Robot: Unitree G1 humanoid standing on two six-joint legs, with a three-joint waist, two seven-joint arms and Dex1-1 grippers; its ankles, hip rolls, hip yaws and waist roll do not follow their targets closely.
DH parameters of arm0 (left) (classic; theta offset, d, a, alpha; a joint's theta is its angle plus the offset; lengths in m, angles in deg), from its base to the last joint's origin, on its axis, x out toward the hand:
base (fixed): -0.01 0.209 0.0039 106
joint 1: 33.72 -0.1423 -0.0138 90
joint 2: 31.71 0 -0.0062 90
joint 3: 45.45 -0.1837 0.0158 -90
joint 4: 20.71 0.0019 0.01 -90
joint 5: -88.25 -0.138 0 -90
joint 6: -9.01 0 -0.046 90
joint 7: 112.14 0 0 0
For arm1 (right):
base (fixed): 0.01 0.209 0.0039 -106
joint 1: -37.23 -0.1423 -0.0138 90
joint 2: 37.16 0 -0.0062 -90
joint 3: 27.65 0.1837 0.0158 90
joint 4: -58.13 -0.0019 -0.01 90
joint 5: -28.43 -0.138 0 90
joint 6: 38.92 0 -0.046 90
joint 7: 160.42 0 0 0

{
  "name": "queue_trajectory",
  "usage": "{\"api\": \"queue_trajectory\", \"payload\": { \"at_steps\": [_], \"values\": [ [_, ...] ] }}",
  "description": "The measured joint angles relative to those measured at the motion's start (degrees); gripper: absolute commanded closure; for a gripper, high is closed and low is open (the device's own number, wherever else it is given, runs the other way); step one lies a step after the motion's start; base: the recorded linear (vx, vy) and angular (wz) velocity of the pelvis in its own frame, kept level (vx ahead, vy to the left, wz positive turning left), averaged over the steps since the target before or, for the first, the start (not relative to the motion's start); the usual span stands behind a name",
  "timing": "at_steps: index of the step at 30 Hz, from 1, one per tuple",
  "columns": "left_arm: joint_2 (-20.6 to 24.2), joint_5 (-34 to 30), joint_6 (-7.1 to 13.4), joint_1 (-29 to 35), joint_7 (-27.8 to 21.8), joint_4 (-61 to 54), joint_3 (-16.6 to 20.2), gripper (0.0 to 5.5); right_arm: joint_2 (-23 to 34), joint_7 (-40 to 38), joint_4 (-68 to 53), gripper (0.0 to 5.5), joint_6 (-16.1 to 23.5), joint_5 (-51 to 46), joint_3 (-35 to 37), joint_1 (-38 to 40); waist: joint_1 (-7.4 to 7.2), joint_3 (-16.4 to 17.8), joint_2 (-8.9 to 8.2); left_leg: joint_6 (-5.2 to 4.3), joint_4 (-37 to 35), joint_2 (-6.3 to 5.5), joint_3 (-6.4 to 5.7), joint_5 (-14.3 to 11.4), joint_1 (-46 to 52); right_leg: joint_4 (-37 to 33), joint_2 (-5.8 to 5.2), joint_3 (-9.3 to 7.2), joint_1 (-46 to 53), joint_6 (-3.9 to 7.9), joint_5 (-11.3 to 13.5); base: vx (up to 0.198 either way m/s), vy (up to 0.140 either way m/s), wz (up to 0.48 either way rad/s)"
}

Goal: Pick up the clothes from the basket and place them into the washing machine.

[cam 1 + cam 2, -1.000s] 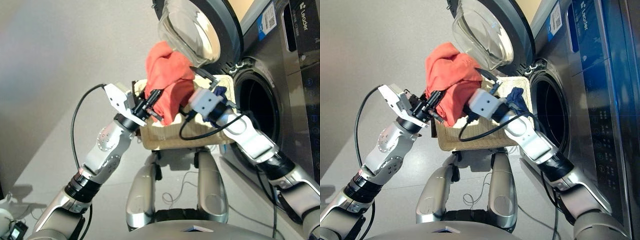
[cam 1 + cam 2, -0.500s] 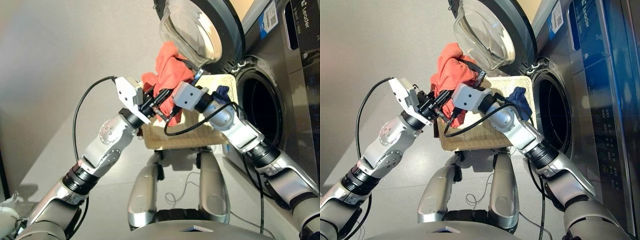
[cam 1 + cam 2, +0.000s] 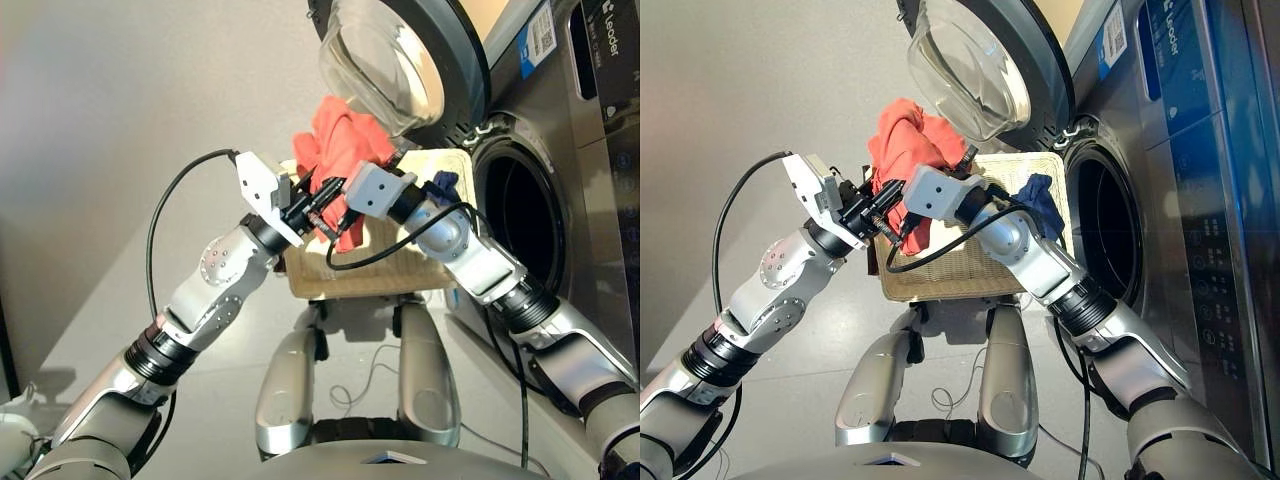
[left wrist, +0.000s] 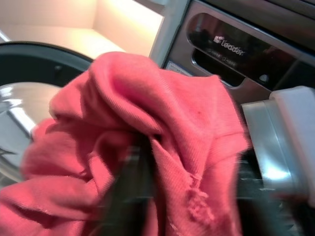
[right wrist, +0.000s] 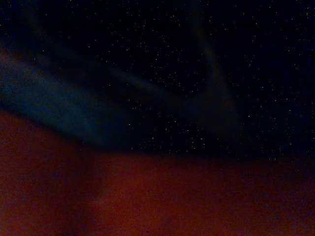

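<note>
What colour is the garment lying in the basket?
Navy blue garment, clearest in the right eye view.

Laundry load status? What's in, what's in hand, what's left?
Nothing is visibly in the washing machine yet; its porthole looks dark. In hand: the red-orange garment, bunched between the left tool and right tool above the basket. Left: the navy garment still on the basket. The black one isn't clearly visible.

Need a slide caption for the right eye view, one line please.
Both tools meet at the red-orange garment, raised over the basket beside the washing machine's open door; navy garment waits in the basket.
</note>
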Motion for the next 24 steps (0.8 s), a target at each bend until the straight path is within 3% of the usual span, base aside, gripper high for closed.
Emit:
{"api": "queue_trajectory", "payload": {
  "at_steps": [6,8,12,19,24],
  "values": [
    [-0.3,-3.6,0.7,-0.5,1.1,0.6,0.8,0.0,-1.0,-2.6,0.0,5.5,1.6,-2.9,3.0,6.0,0.03,-0.1,0.22,0.0,0.0,-0.01,-0.22,0.0,0.0,0.0,-0.05,-0.18,0.2,0.01,0.0,0.0,0.0,0.0],
    [-0.6,-5.1,1.7,-0.6,1.3,0.5,0.8,0.0,-0.9,-3.7,0.0,5.5,1.8,-4.5,3.8,7.3,0.0,-0.1,0.29,0.0,0.0,-0.01,-0.21,0.0,0.0,0.0,-0.05,-0.18,0.2,0.01,0.0,0.0,0.0,0.0],
    [-3.8,-8.1,2.9,-1.8,3.6,0.5,1.9,0.0,-1.4,-6.8,2.4,5.5,3.4,-5.6,6.9,10.7,0.09,-0.2,0.54,0.0,0.0,-0.02,-0.4,0.0,0.0,0.0,-0.12,-0.32,0.3,0.02,0.0,0.0,0.0,0.0],
    [-12.9,-13.1,8.7,-2.8,11.8,0.6,4.1,0.0,-5.2,-14.2,19.0,5.5,6.0,-11.6,12.7,16.2,0.22,-0.2,0.63,0.03,0.5,-0.12,-1.4,0.0,0.0,0.3,-0.35,-1.29,0.8,0.19,-0.2,0.0,0.0,0.0],
    [-15.1,-15.7,10.6,-1.0,18.0,1.0,4.5,0.0,-8.8,-17.4,31.2,5.5,7.4,-18.1,14.6,17.9,0.2,-0.1,0.48,-0.13,3.5,-0.57,-2.51,-0.9,-0.2,4.4,-0.81,-1.64,0.9,0.17,-2.5,0.0,0.0,0.0]
  ]
}}
